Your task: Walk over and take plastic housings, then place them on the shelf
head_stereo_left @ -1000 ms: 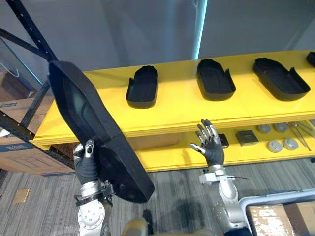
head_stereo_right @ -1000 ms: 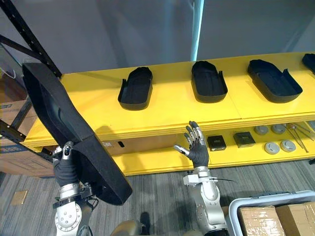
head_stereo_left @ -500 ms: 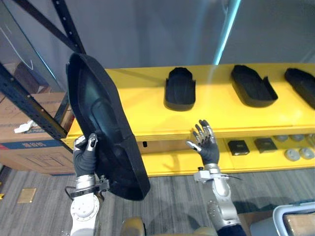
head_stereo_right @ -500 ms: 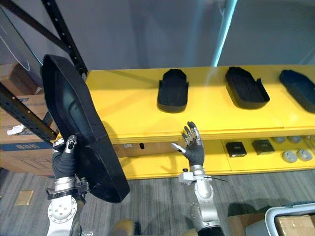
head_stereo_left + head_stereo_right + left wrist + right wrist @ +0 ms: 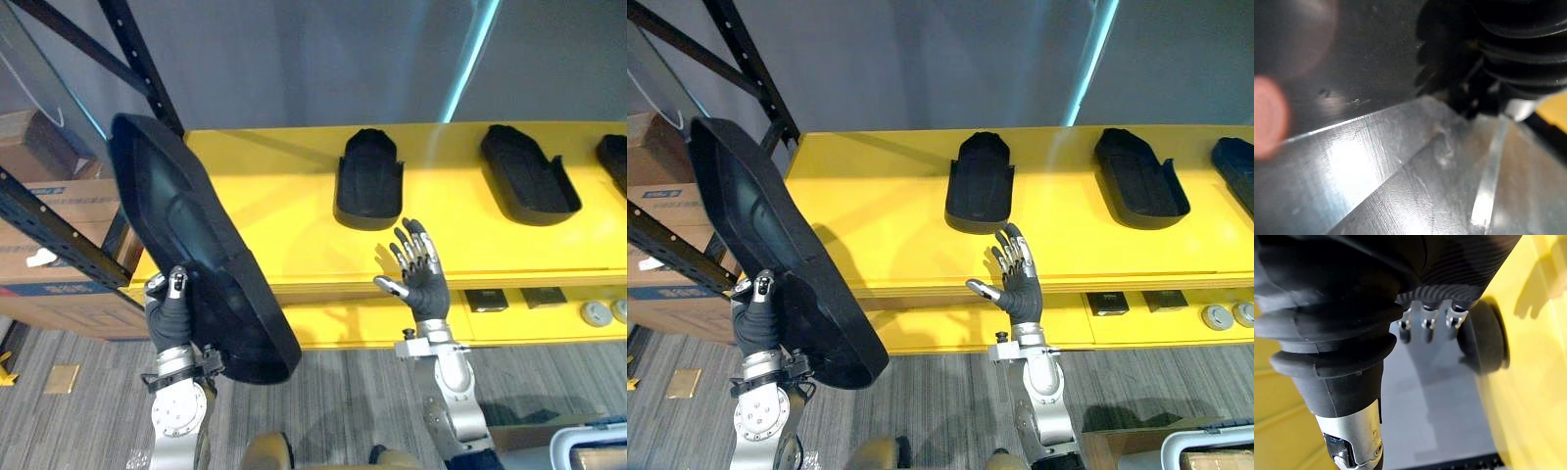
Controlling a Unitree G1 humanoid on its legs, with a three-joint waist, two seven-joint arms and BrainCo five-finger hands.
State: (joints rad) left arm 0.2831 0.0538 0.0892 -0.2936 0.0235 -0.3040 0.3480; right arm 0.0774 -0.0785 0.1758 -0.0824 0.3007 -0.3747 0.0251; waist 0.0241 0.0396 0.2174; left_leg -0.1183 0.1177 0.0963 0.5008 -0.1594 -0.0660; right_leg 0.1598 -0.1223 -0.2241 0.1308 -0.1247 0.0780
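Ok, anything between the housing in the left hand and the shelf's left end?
Nothing visible: the housing in the left hand hangs before the bare left end of the shelf; the nearest placed housing sits further right.

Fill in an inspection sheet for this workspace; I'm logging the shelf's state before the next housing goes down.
Surface: yellow top shelf, bare along its left part.
Job's things: held housing, large, black and tilted, seen in front of the shelf's left corner. The middle housing, right housing and edge housing lie on the top shelf, spaced apart.
Clutter: lower shelf carries small dark blocks and round silver discs.
Hands: left hand shut on the held housing's lower part. Right hand open and raised, holding nothing.
Cables: a thin pale one at the upper left behind the rack, a dark one at the left wrist.
Surroundings: dark rack frame, cardboard boxes behind it, grey carpet floor.
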